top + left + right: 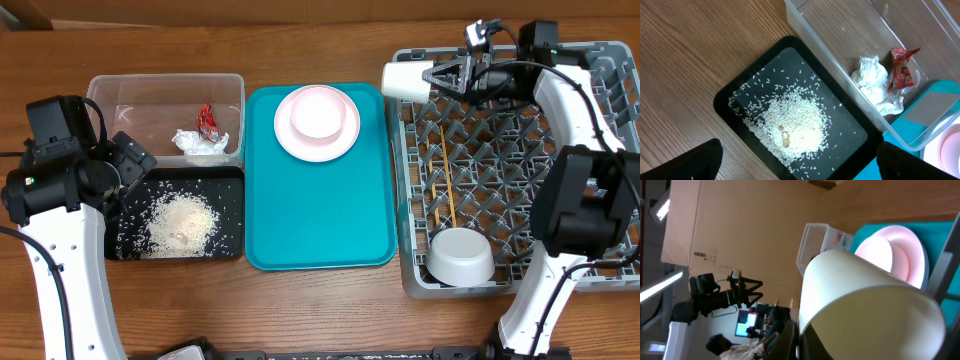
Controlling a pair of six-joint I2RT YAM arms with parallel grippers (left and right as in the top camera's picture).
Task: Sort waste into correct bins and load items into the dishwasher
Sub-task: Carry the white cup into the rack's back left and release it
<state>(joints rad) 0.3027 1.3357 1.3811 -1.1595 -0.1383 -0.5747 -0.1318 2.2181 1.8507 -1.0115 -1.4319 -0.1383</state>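
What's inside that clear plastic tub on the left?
A crumpled red wrapper and a white tissue lie in the clear tub. Whatever sits under the tissue is covered.

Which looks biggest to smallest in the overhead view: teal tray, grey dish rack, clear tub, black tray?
Largest: grey dish rack.
Then: teal tray.
Smallest: clear tub and black tray, alike in footprint, so not ranked apart.

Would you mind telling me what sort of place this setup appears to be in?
Probably a robotics lab staged as a dish-clearing station: a wooden table with a grey dish rack and teal tray, plus a robot arm and lit monitor in the background.
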